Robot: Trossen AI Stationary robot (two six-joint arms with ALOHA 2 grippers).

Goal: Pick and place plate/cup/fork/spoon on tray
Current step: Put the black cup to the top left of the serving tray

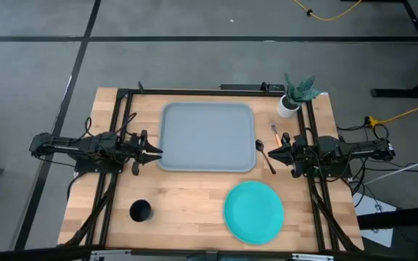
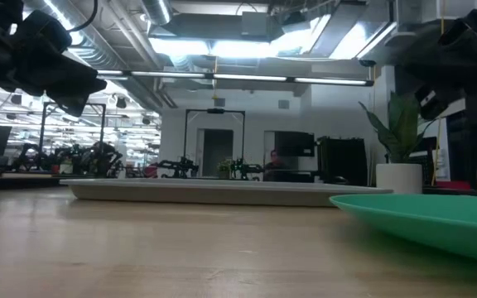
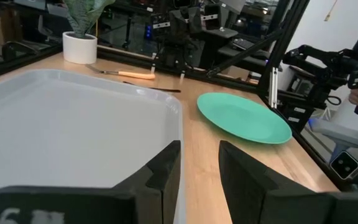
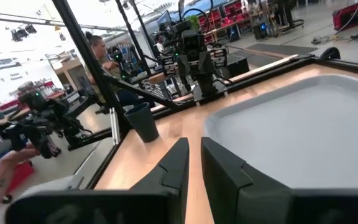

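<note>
The pale grey-blue tray [image 1: 207,136] lies flat at the table's middle, toward the far side. The teal plate [image 1: 253,211] lies flat at the near right. The dark cup [image 1: 141,211] stands upright at the near left. The orange-handled fork [image 1: 275,133] and the dark spoon [image 1: 265,154] lie on the wood just right of the tray. My left gripper [image 1: 154,151] hovers at the tray's left rim, open and empty [image 3: 199,146]. My right gripper [image 1: 271,151] hovers by the spoon, right of the tray, empty, with a narrow gap between its fingers [image 4: 195,142].
A white pot with a green plant [image 1: 290,101] stands at the far right corner, behind the fork. Black frame rails run along the table's left, right and far sides. A person's hand [image 4: 11,165] shows beyond the table in the right wrist view.
</note>
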